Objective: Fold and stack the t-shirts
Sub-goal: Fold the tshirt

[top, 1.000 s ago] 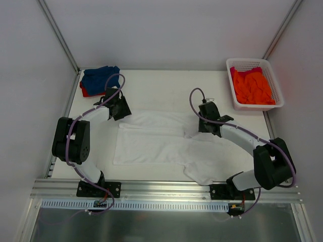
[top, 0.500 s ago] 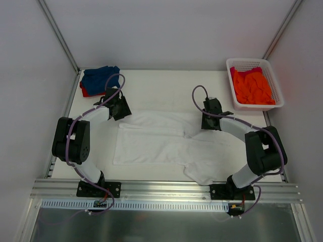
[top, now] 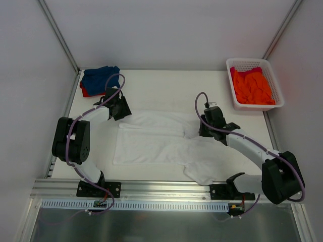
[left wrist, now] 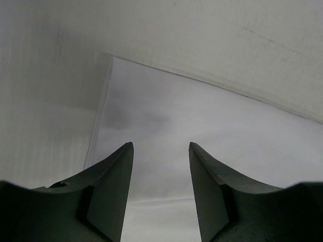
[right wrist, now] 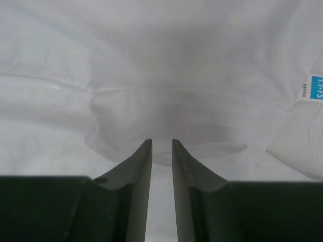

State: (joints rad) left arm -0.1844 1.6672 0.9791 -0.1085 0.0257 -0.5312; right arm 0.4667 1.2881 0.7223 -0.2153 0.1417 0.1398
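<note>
The large white t-shirt [top: 151,141] lies spread across the middle of the table. My right gripper [top: 206,129] is low on its far right part. In the right wrist view the gripper [right wrist: 161,143] has its jaws nearly together, empty over a puckered fold of the white cloth [right wrist: 151,60]. My left gripper [top: 120,108] is at the shirt's far left corner. In the left wrist view it [left wrist: 160,148] is open and empty over that corner. A blue t-shirt [top: 99,78] lies on a red one [top: 82,91] at the far left. The orange t-shirt [top: 251,86] fills the basket.
The white lattice basket [top: 252,61] stands at the far right corner. White walls with metal posts close in the table on three sides. A small blue label [right wrist: 315,86] shows on the white shirt at the right of the right wrist view.
My right arm has swung its elbow, first inward and then out to the right, and its gripper has shifted slightly toward the near right on the shirt. The left arm has not moved.
</note>
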